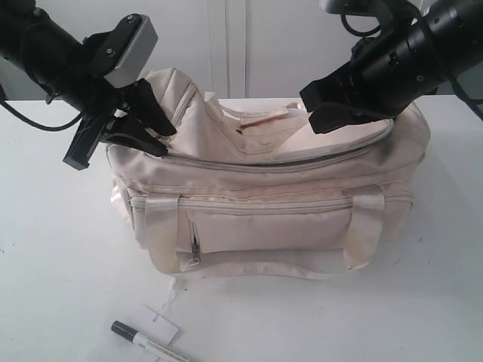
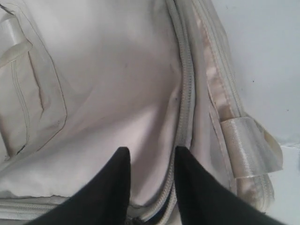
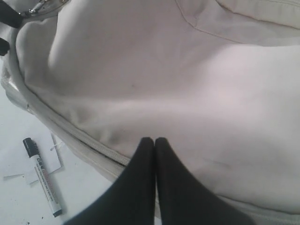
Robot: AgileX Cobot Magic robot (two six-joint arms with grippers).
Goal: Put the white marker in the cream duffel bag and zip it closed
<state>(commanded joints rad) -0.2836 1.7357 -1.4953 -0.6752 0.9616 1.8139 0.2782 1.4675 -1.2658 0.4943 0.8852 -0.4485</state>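
Left hand fingers apart, right hand pressed closed

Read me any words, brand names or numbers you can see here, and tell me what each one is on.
On the white marker: dark print along the barrel, too small and blurred to read.
On the paper tag: no print shows.
On the cream duffel bag: no lettering or logo in view.

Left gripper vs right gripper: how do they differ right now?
Left gripper has its fingers apart; right gripper has them pressed together. Left gripper is at the bag's left end in the exterior view; right gripper is over its right end. Both have black fingers, sit at the bag top, and neither holds the marker.
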